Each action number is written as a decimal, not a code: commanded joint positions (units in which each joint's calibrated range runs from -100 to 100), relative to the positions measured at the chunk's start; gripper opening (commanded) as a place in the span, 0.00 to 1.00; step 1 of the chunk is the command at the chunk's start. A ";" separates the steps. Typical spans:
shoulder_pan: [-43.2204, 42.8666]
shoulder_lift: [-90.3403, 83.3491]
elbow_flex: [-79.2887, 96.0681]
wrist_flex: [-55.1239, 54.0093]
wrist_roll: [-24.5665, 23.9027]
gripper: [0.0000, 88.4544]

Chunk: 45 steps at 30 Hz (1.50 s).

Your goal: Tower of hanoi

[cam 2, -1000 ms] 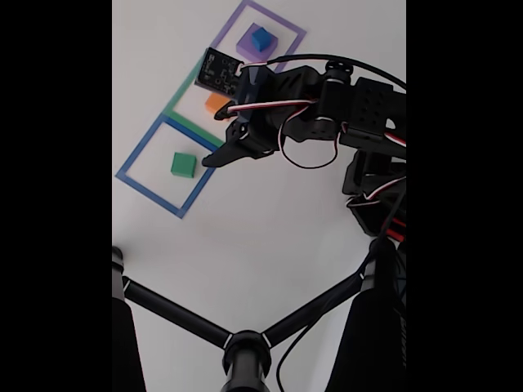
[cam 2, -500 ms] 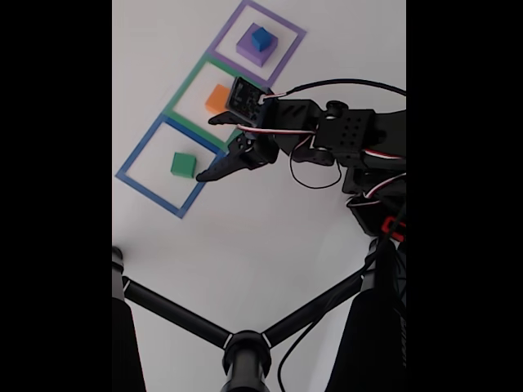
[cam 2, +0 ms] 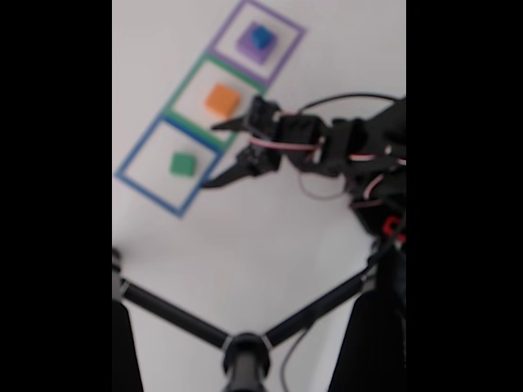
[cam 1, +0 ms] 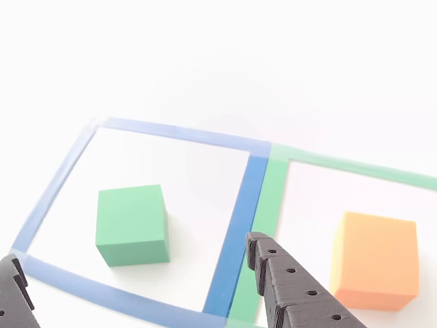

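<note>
**Open gripper near the green block**

Close-up view first: the green block [cam 1: 132, 225] sits alone inside the blue outline [cam 1: 236, 225], resting flat on the white table [cam 1: 205, 61]. To its right, past the shared border, the orange block [cam 1: 375, 261] stands inside the green outline [cam 1: 273, 205]. One dark, ridged finger [cam 1: 290, 290] pokes up from the bottom edge, over the strip where the two outlines meet; the other finger tip [cam 1: 13, 283] peeks in at the bottom left corner. Fingers spread wide, the green block lying between and beyond them, nothing pinched.

Now the fixed view, and it is blurry. Three outlines run in a diagonal row. The green block [cam 2: 181, 164] is in the blue outline [cam 2: 135, 184], the orange block [cam 2: 222, 100] in the green outline [cam 2: 184, 86], and up top the blue cube [cam 2: 261, 36] sits on the purple slab [cam 2: 248, 46] inside the purple outline [cam 2: 286, 26]. The arm [cam 2: 343, 151] reaches in from the right. Its gripper [cam 2: 211, 154] hangs just right of the green block, jaws apart, empty. A black tripod [cam 2: 245, 351] fills the foreground.
</note>
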 commanded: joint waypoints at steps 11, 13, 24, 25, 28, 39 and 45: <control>-2.66 19.96 -8.64 -14.57 0.59 0.43; -2.85 22.22 -10.46 -15.22 0.59 0.43; -4.67 30.70 -17.91 -17.08 0.59 0.42; -4.96 31.26 -18.37 -17.08 0.59 0.42; -5.44 32.88 -20.00 -17.33 0.59 0.42; -5.06 36.91 -23.64 -17.49 0.59 0.41; -4.86 37.24 -23.18 -17.49 0.59 0.39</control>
